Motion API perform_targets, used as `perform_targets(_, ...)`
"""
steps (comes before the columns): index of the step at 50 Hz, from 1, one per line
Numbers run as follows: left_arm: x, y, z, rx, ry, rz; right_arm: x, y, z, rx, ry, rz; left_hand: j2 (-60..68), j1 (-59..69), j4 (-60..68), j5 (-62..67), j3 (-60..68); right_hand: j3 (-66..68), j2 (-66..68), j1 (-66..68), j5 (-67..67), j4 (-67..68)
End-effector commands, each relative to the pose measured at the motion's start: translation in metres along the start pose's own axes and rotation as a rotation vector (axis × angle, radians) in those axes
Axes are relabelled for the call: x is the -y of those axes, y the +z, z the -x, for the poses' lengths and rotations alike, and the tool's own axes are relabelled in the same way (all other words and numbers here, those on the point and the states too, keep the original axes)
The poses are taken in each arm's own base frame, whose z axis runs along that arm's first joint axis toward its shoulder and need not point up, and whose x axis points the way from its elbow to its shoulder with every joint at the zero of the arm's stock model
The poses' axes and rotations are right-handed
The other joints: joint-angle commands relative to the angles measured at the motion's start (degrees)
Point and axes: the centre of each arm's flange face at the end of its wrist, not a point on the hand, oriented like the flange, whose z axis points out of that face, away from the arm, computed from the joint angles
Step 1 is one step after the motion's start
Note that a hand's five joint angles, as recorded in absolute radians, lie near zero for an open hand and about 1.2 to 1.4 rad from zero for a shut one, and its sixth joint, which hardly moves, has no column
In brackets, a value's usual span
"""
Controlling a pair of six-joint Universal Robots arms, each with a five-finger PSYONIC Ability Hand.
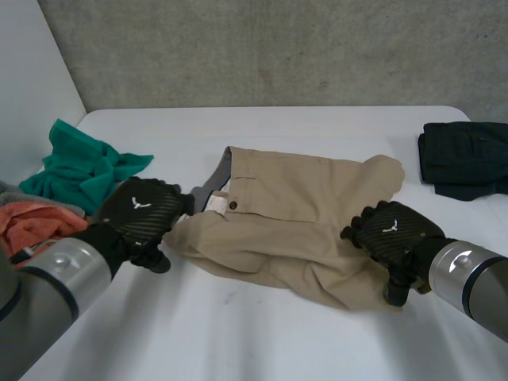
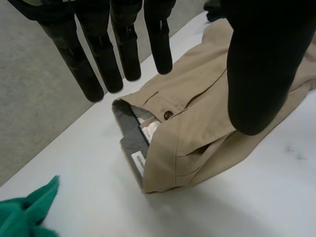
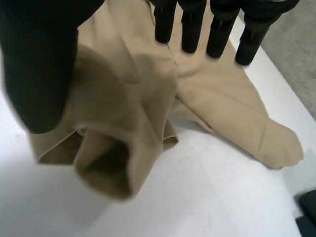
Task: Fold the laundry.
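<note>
The khaki trousers (image 1: 294, 230) are lying crumpled mid-table (image 1: 317, 127), legs doubled over and waistband gaping, showing grey lining, a button and a label. The left hand (image 1: 143, 210) is hovering beside the waistband, fingers straight. The right hand (image 1: 393, 234) is holding straight fingers over the bunched leg hems.

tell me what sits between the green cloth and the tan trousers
The left hand, seen in the head view, over the white table between the green cloth and the waistband end of the trousers.
</note>
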Motion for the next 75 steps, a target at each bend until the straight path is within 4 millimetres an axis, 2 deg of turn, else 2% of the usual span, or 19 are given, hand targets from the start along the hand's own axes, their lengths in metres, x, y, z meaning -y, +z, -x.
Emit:
perform_targets(1, -0.017, 0.031, 0.000, -0.039, 0.017, 0.031, 0.002, 0.003, -0.014, -0.062, 0.047, -0.042, -4.9, -3.6, -4.4, -4.2, -5.0, -5.5, -4.9, -5.2, -5.2, -5.5)
perform_targets(24, -0.065, 0.108, -0.007, -0.080, 0.191, 0.093, -0.001, -0.001, -0.062, -0.175, 0.170, -0.150, 10.9, 12.2, 11.4, 11.6, 10.8, -5.5, -4.9, -5.2, -5.2, -5.5)
perform_targets(28, -0.069, 0.119, -0.002, -0.048, 0.205, 0.100, -0.003, 0.000, -0.069, -0.198, 0.182, -0.155, 23.7, 25.0, 24.2, 24.3, 23.6, -5.5, -4.9, -5.2, -5.2, -5.5)
perform_targets(32, -0.066, 0.133, 0.015, 0.051, 0.218, 0.089, -0.006, 0.002, -0.072, -0.208, 0.186, -0.153, 49.7, 51.0, 50.2, 50.3, 49.6, -5.5, -4.9, -5.2, -5.2, -5.5)
perform_targets(36, -0.041, 0.146, 0.044, 0.219, 0.239, 0.008, -0.007, 0.002, -0.075, -0.216, 0.187, -0.151, 49.8, 51.1, 50.3, 50.4, 49.7, -5.5, -4.9, -5.2, -5.2, -5.5)
perform_targets(40, 0.025, 0.146, 0.079, 0.389, 0.251, -0.221, -0.006, 0.001, -0.078, -0.226, 0.186, -0.157, 49.8, 51.1, 50.3, 50.4, 49.7, -5.5, -4.9, -5.2, -5.2, -5.5)
perform_targets(41, 0.058, 0.142, 0.090, 0.434, 0.255, -0.336, -0.006, 0.001, -0.081, -0.237, 0.185, -0.160, 49.8, 51.1, 50.3, 50.4, 49.7, -5.5, -4.9, -5.2, -5.2, -5.5)
perform_targets(43, 0.089, 0.135, 0.097, 0.468, 0.255, -0.441, -0.006, 0.001, -0.084, -0.245, 0.187, -0.162, 49.8, 51.1, 50.3, 50.4, 49.7, -5.5, -4.9, -5.2, -5.2, -5.5)
perform_targets(44, 0.120, 0.127, 0.099, 0.483, 0.248, -0.540, -0.006, 0.000, -0.087, -0.253, 0.190, -0.163, 49.8, 51.1, 50.3, 50.4, 49.7, -5.5, -4.9, -5.2, -5.2, -5.5)
perform_targets(47, 0.166, 0.112, 0.095, 0.469, 0.209, -0.686, -0.007, 0.000, -0.091, -0.268, 0.205, -0.169, 49.8, 51.1, 50.3, 50.4, 49.7, -5.5, -4.9, -5.2, -5.2, -5.5)
perform_targets(51, 0.193, 0.103, 0.067, 0.336, 0.146, -0.782, -0.010, 0.000, -0.098, -0.289, 0.234, -0.176, 49.8, 51.1, 50.3, 50.4, 49.7, -5.5, -4.9, -5.2, -5.2, -5.5)
perform_targets(56, 0.184, 0.104, 0.007, 0.060, 0.040, -0.760, -0.017, 0.001, -0.105, -0.310, 0.259, -0.174, 49.8, 51.1, 50.3, 50.4, 49.7, -5.5, -4.9, -5.2, -5.2, -5.5)
perform_targets(60, 0.139, 0.108, -0.065, -0.227, -0.067, -0.636, -0.023, 0.003, -0.109, -0.316, 0.269, -0.166, 49.8, 51.1, 50.3, 50.4, 49.7, -5.5, -4.9, -5.2, -5.2, -5.5)
perform_targets(66, 0.092, 0.105, -0.124, -0.393, -0.122, -0.528, -0.032, 0.009, -0.110, -0.302, 0.286, -0.148, 49.8, 51.1, 50.3, 50.4, 49.7, -5.5, -4.9, -5.2, -5.2, -5.5)
perform_targets(67, 0.087, 0.105, -0.130, -0.395, -0.107, -0.524, -0.034, 0.010, -0.109, -0.295, 0.288, -0.142, 41.8, 43.1, 42.3, 42.4, 41.7, -5.5, -4.9, -5.2, -5.2, -5.5)
perform_targets(70, 0.092, 0.108, -0.116, -0.313, -0.081, -0.542, -0.037, 0.013, -0.108, -0.288, 0.291, -0.135, 4.7, 6.0, 5.2, 5.3, 4.6, -5.5, -4.9, -5.2, -5.2, -5.5)
perform_targets(71, 0.095, 0.115, -0.092, -0.210, -0.065, -0.544, -0.038, 0.014, -0.108, -0.284, 0.292, -0.129, -12.9, -11.6, -12.4, -12.3, -13.0, -5.5, -4.9, -5.2, -5.2, -5.5)
perform_targets(72, 0.096, 0.119, -0.076, -0.142, -0.059, -0.538, -0.039, 0.015, -0.108, -0.282, 0.291, -0.128, -19.6, -18.3, -19.1, -19.0, -19.7, -5.5, -4.9, -5.2, -5.2, -5.5)
perform_targets(75, 0.101, 0.132, -0.023, 0.043, -0.027, -0.524, -0.041, 0.017, -0.106, -0.269, 0.289, -0.122, -20.2, -18.9, -19.7, -19.6, -20.3, -5.5, -4.9, -5.2, -5.2, -5.5)
